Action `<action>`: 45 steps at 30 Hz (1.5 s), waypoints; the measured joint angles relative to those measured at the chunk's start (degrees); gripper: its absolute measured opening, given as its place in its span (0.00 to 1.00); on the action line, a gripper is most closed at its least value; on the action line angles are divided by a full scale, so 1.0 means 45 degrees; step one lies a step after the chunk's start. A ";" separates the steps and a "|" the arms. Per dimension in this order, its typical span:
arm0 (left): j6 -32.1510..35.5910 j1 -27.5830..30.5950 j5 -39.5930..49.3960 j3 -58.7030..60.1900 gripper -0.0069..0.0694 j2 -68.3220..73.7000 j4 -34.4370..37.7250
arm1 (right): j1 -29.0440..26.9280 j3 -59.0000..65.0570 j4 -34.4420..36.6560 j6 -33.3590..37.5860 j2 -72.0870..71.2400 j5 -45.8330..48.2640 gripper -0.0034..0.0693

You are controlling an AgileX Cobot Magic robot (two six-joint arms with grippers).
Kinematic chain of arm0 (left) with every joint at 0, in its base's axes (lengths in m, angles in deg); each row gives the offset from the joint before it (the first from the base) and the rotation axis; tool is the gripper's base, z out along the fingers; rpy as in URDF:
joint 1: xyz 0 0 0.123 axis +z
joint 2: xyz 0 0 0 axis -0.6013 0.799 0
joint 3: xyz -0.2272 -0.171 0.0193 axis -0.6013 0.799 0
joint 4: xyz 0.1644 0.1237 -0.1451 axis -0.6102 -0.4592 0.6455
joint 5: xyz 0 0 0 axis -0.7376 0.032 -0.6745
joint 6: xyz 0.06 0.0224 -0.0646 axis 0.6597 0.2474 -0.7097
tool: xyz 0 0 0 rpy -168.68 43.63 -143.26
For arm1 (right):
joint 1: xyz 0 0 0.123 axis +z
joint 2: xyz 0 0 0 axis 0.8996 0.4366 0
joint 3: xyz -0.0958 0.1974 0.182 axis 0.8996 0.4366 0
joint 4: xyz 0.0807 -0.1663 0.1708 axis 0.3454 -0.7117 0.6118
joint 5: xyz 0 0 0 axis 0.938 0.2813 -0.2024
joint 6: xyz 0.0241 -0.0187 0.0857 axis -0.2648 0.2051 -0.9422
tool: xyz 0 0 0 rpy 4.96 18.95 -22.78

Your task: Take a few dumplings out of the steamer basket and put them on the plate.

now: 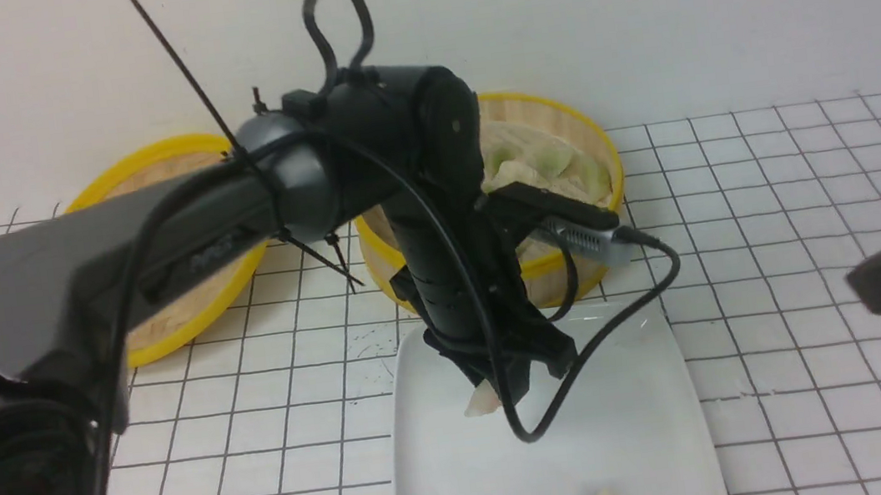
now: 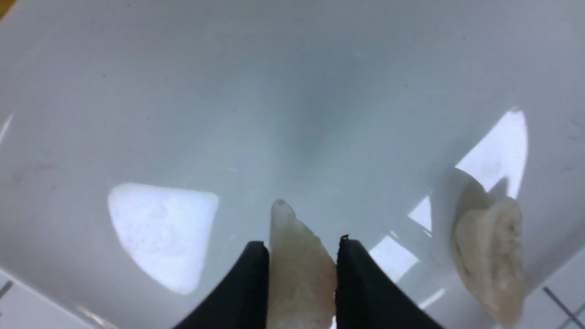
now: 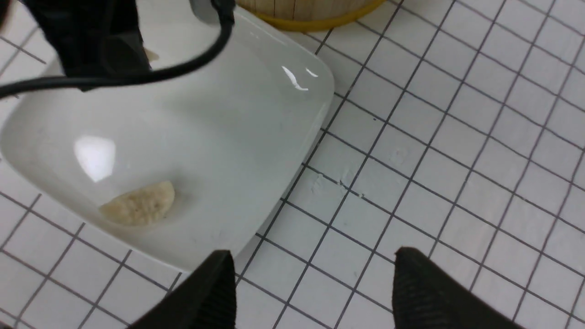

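L gripper (image 2: 302,262) jaws pinched a pinkish dumpling (image 2: 299,278) over the plate (image 1: 550,453); prob. soft, slippery, best held lightly mid-body. R gripper (image 3: 315,278) jaws stood apart.

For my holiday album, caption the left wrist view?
Black gripper gripping a pale translucent dumpling above a glossy white plate, another dumpling lying there.

The scene is brightly and evenly lit, with window-like glare thrown back by the plate (image 2: 320,114) in both wrist views. The right gripper (image 3: 315,274) is softly blurred, and fine detail on the dumpling (image 2: 493,251) is smeared.
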 joint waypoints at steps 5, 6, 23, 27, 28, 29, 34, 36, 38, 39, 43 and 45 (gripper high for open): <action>-0.0070 -0.0274 -0.0235 0.0016 0.58 0.0268 -0.0430 | 0.0000 0.0018 -0.0058 -0.1249 -0.2802 0.0189 0.56; -0.0101 -0.0274 -0.0235 0.0016 0.62 0.0268 -0.0430 | 0.0000 0.0036 -0.0058 -0.1352 -0.3148 0.0142 0.55; -0.1860 -0.0274 0.0628 0.0598 0.09 -0.4914 -0.1110 | 0.0000 0.5782 -0.2722 -0.5505 -1.1315 -0.6742 0.03; -0.1860 -0.0274 -0.0772 0.2895 0.08 -0.7784 -0.1027 | 0.0000 0.7364 -0.5076 -0.6954 -1.2263 -0.9004 0.03; -0.1860 -0.0288 -0.1421 0.3763 0.08 -0.8630 -0.0958 | 0.0000 0.7683 -0.5663 -0.7290 -1.2273 -0.9527 0.03; -0.1860 -0.0288 -0.1529 0.3910 0.08 -0.8769 -0.0964 | 0.0000 0.7730 -0.5743 -0.7346 -1.2273 -0.9602 0.03; -0.1860 -0.0288 -0.4828 0.8135 0.08 -1.2118 -0.0894 | 0.0000 0.8221 -0.6593 -0.8184 -1.2273 -1.1207 0.03; -0.1860 -0.0288 -0.5644 0.9232 0.08 -1.2792 -0.0877 | 0.0000 0.8221 -0.6652 -0.8210 -1.2273 -1.1364 0.03; -0.1860 -0.0288 -0.6404 0.9962 0.08 -1.3407 -0.0877 | 0.0000 0.8221 -0.6678 -0.8210 -1.2273 -1.1438 0.03; -0.1860 -0.0288 -0.7127 1.0795 0.08 -1.4020 -0.0877 | 0.0000 0.8232 -0.6681 -0.8189 -1.2273 -1.1483 0.03; -0.1860 -0.0288 -0.7874 1.1974 0.08 -1.5055 -0.0849 | 0.0000 0.8245 -0.6720 -0.7976 -1.2273 -1.1483 0.03; -0.1860 -0.0288 -0.7876 1.2224 0.08 -1.5403 -0.0834 | 0.0000 0.8245 -0.6720 -0.7930 -1.2273 -1.1483 0.03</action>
